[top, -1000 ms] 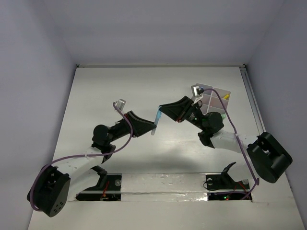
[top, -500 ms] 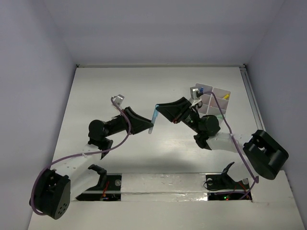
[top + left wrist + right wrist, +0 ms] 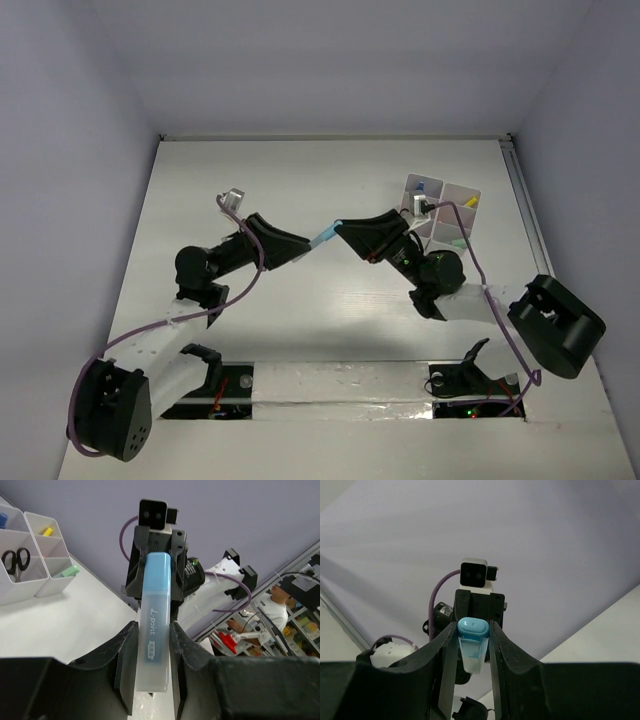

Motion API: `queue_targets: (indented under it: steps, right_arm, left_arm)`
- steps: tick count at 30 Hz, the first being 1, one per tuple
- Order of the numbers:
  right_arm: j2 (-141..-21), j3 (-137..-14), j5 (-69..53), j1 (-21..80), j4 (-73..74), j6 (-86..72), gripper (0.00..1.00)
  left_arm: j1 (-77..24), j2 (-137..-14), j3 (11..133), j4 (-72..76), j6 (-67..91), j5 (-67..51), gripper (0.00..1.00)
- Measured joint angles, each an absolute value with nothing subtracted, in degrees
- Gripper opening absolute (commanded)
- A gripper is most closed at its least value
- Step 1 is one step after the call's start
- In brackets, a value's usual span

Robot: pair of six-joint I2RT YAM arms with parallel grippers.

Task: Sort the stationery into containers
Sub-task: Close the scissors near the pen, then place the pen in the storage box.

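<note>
Blue marker [image 3: 322, 238] aloft above mid counter [image 3: 350, 180], bridging both grippers. Pale translucent end clamped in left gripper [image 3: 153, 635], solid blue end clamped in right gripper [image 3: 472, 636]. Handover step, probably left to right: white containers [image 3: 462, 190] far right, well apart from marker. Next: loosen left only with right grip firm, then carry to compartment. On barrel: script, roughly "d-point"; small label below, illegible.

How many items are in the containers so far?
4 visible: a blue piece and scissors in the left box, a yellow piece and a mint piece in the right box. More may be hidden behind the walls.
</note>
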State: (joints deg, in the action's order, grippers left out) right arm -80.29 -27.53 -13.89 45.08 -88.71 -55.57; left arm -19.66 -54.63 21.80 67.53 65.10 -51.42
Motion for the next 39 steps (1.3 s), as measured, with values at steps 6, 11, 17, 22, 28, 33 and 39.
queue_targets:
  steps: [6, 11, 17, 22, 28, 33, 39]
  right_arm:
    - [-77.4, -27.1, -14.7, 46.2, -85.9, -53.4, 0.0]
    - [-76.5, -27.5, -19.2, 52.3, -74.3, -52.1, 0.0]
    - [-73.1, -30.3, -16.6, 50.0, -64.6, -49.5, 0.0]
    - [-65.2, -31.6, -10.3, 46.9, -50.6, -42.9, 0.0]
    - [-52.2, -33.4, 9.9, 40.1, -27.5, -32.1, 0.0]
    - [-45.5, -33.4, 26.3, 34.5, -15.6, -26.9, 0.0]
    - [-44.2, -33.1, 37.3, 27.8, -7.2, -24.2, 0.0]
  left_arm:
    - [-19.0, -54.7, 22.3, 71.0, 66.7, -46.1, 0.24]
    - [-19.0, -54.4, 23.0, 72.2, 67.2, -40.6, 0.75]
    - [-19.0, -45.6, 22.9, 69.5, 61.2, -37.3, 0.99]
    - [-19.0, -35.7, 24.4, 54.0, 50.9, -32.4, 0.99]
    - [-19.0, -28.7, 32.1, 31.2, 39.4, -28.5, 0.99]
    - [-19.0, -25.8, 36.5, 13.7, 29.6, -23.8, 0.99]
    - [-19.2, -25.3, 38.0, 2.5, 21.5, -18.0, 0.99]
